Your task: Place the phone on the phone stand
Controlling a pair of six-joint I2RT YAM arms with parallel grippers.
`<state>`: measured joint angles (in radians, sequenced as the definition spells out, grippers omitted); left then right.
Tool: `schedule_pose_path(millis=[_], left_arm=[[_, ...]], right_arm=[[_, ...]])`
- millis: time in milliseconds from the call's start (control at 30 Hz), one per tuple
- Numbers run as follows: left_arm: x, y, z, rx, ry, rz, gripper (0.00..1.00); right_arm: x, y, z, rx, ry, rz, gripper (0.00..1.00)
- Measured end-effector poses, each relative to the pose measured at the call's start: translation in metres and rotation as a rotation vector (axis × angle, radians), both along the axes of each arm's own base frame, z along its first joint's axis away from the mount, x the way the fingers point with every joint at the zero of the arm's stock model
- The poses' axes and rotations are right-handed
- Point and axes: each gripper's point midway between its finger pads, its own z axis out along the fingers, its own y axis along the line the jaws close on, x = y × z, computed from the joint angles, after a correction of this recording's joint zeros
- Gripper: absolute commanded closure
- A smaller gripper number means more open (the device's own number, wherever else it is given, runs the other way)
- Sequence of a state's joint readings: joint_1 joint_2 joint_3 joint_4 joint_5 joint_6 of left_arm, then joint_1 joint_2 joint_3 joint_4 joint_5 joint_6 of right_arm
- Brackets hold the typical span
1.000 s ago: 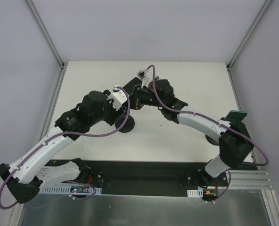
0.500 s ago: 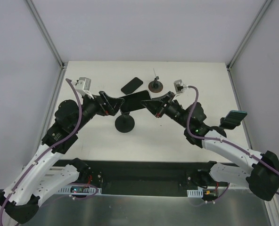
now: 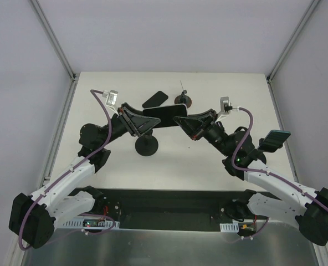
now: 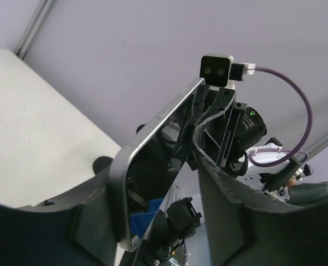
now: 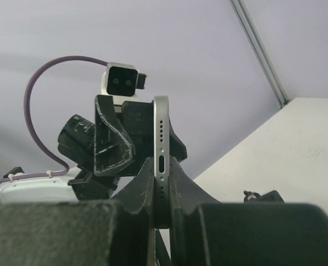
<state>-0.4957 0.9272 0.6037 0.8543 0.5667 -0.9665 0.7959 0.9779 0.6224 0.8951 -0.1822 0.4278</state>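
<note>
A black phone with a silver rim [image 3: 165,113] hangs in the air between my two grippers, above the middle of the table. My right gripper [image 3: 190,122] is shut on its bottom end; in the right wrist view its fingers [image 5: 180,183] clamp the phone [image 5: 161,138] at the charging port. My left gripper [image 3: 143,119] is open around the other end. In the left wrist view [image 4: 153,166] the phone's rim [image 4: 147,144] lies against one finger and the other finger [image 4: 230,205] stands off. A black round-based stand [image 3: 147,145] sits on the table just below the phone.
A second dark flat phone-like slab [image 3: 154,100] lies at the back of the table. Beside it stands a small round base with a thin upright rod [image 3: 182,99]. A teal slab [image 3: 276,138] sits at the right edge, near my right arm.
Both grippers have risen and tilted upward with the phone, which now sits higher and further back. One second ago the arms were bunched together lower down, but still well above the table.
</note>
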Motion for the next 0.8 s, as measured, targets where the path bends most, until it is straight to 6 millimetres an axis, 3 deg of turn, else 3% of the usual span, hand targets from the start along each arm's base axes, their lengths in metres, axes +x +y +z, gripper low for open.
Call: schedule_pose_path(millis=[33, 67, 133, 167, 233, 267, 367, 467, 633, 800], left_arm=[[-0.002, -0.001, 0.005, -0.017, -0.018, -0.020, 0.63], [-0.004, -0.002, 0.007, -0.026, -0.028, -0.036, 0.79], [-0.005, -0.006, 0.010, -0.036, -0.044, -0.071, 0.95], [-0.006, -0.007, 0.013, -0.042, -0.049, -0.093, 1.00], [-0.011, -0.009, 0.026, -0.063, -0.079, -0.134, 1.00], [-0.016, -0.009, 0.036, -0.067, -0.115, -0.156, 1.00], [-0.025, -0.012, 0.041, -0.036, -0.156, -0.196, 1.00], [-0.031, -0.015, 0.039, 0.056, -0.183, -0.223, 1.00], [-0.040, -0.009, 0.052, 0.262, -0.277, -0.214, 1.00], [-0.058, 0.004, 0.061, 0.400, -0.363, -0.234, 1.00]], right_arm=[[-0.001, 0.000, 0.002, 0.011, 0.004, 0.007, 0.99], [-0.002, 0.000, 0.006, 0.025, -0.004, 0.011, 0.99], [-0.006, -0.001, 0.013, 0.057, -0.010, 0.029, 0.99], [-0.006, -0.002, 0.016, 0.067, -0.012, 0.030, 0.89], [-0.007, -0.005, 0.023, 0.103, -0.007, 0.039, 0.70], [-0.009, -0.006, 0.026, 0.116, -0.014, 0.043, 0.46], [-0.010, -0.004, 0.023, 0.092, -0.030, 0.049, 0.17], [-0.007, 0.001, 0.009, -0.001, -0.036, 0.061, 0.05], [0.006, -0.006, 0.005, -0.133, -0.064, 0.089, 0.00], [-0.016, 0.000, -0.005, -0.318, -0.182, 0.285, 0.00]])
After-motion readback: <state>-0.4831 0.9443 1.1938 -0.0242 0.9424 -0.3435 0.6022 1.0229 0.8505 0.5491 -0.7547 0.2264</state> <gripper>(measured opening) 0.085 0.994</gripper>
